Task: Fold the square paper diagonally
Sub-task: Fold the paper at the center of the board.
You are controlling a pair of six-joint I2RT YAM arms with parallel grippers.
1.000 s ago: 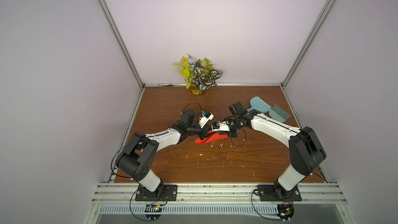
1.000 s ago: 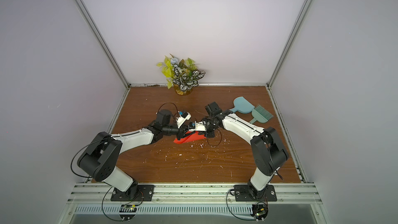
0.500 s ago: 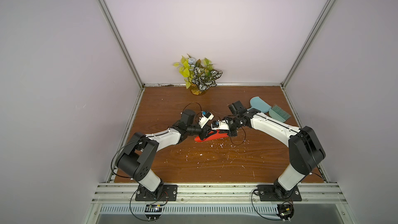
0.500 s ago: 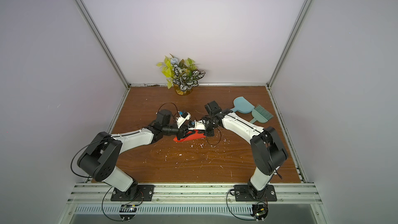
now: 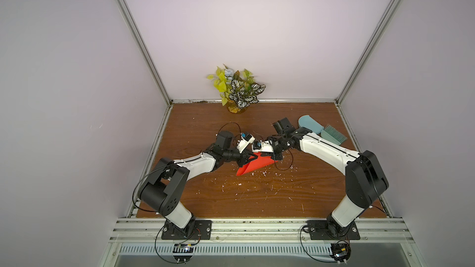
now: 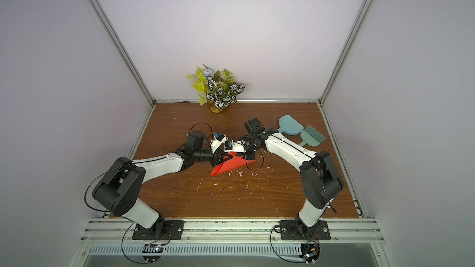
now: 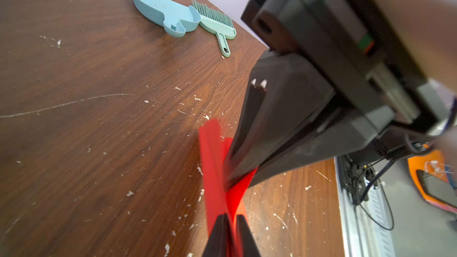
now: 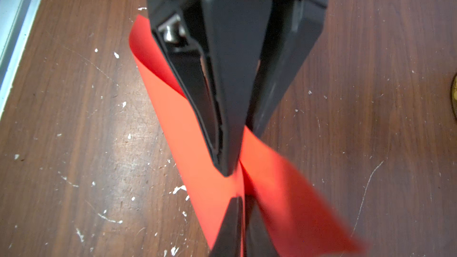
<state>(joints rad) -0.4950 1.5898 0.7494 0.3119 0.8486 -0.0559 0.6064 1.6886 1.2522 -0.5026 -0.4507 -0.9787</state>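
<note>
left gripper (image 5: 252, 159) and right gripper (image 5: 276, 160) are both clamping the curled red-orange square paper (image 5: 253, 168) sagging between them, and any slipping corner could be leaving a crooked, off-diagonal crease

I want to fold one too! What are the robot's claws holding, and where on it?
Both the left gripper and the right gripper pinch the square paper, close together, on its lifted, folded-over part.

Two robot arms, the left arm (image 5: 195, 166) and right arm (image 5: 329, 150), have white shells, black rounded joints and black bolted base plates (image 5: 186, 228). Thin black cables (image 5: 134, 193) loop alongside. The right gripper (image 5: 277, 158) is matte black and wedge-fingered, with red and green marks.
</note>
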